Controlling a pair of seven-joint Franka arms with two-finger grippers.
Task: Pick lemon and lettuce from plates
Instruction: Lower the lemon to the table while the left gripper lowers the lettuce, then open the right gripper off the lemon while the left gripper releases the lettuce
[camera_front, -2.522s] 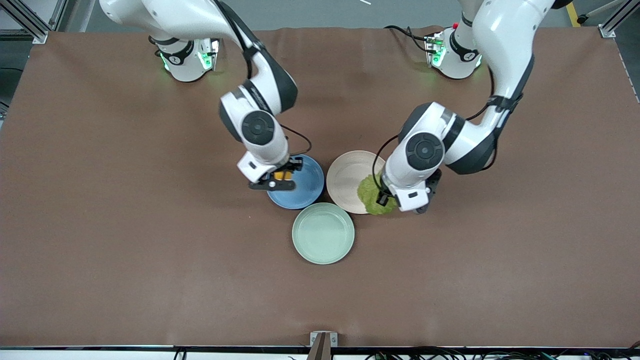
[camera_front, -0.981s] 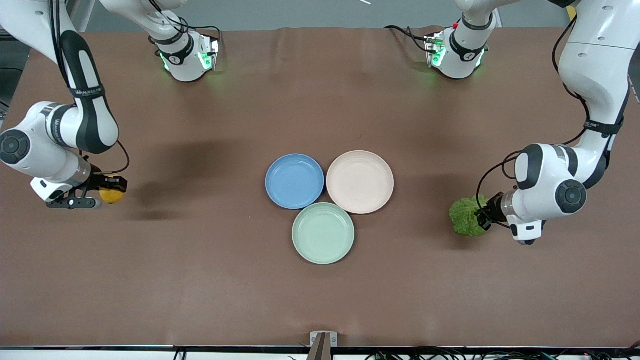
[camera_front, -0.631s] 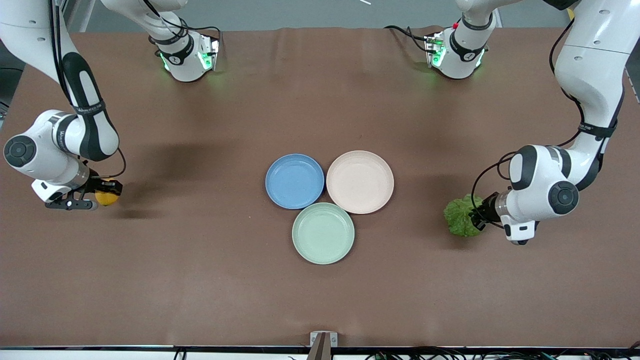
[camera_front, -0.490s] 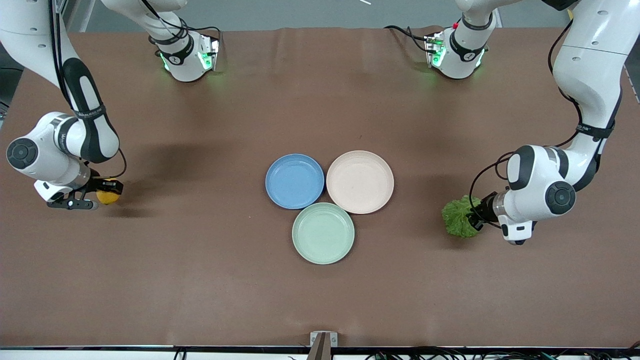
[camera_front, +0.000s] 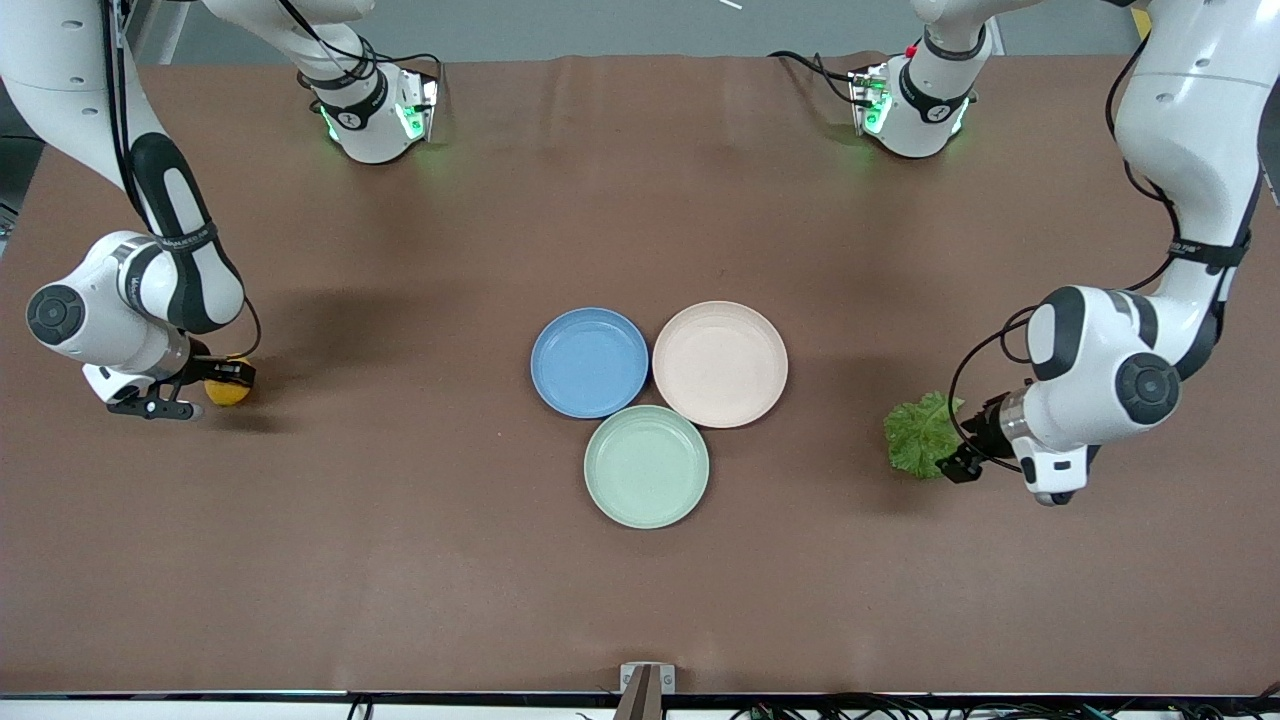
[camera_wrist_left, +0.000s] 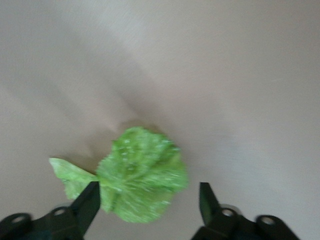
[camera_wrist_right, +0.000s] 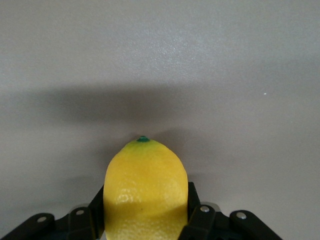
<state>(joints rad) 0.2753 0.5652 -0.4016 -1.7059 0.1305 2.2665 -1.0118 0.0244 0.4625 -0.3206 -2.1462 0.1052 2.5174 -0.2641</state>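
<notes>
- Lettuce (camera_front: 921, 436) now lies on the brown table (camera_front: 400, 560) at the left arm's end, free of my left gripper (camera_front: 958, 462); half a second ago those fingers were around its edge, and since then they have let go and drawn back slightly.
- Left fingers (camera_wrist_left: 91, 204) stand wide apart in the left wrist view, one on each side of the leaf (camera_wrist_left: 135, 175), and I cannot tell whether they touch it.
- My right gripper (camera_front: 196, 389) has moved little since that earlier frame, low at the right arm's end of the table.
- It is closed on the lemon (camera_front: 227, 388); the right wrist view shows the yellow fruit (camera_wrist_right: 145, 190) pinched between both fingers, its green tip pointing away from the palm.
- Whether the lemon rests on the table I cannot tell.
- Both task plates sit mid-table with nothing on them: the blue plate (camera_front: 589, 361) touches the beige-pink plate (camera_front: 720, 363) at its 9 o'clock.
- A mint-green plate (camera_front: 647, 466) lies nearer the front camera, at about 5 o'clock from the blue one.
</notes>
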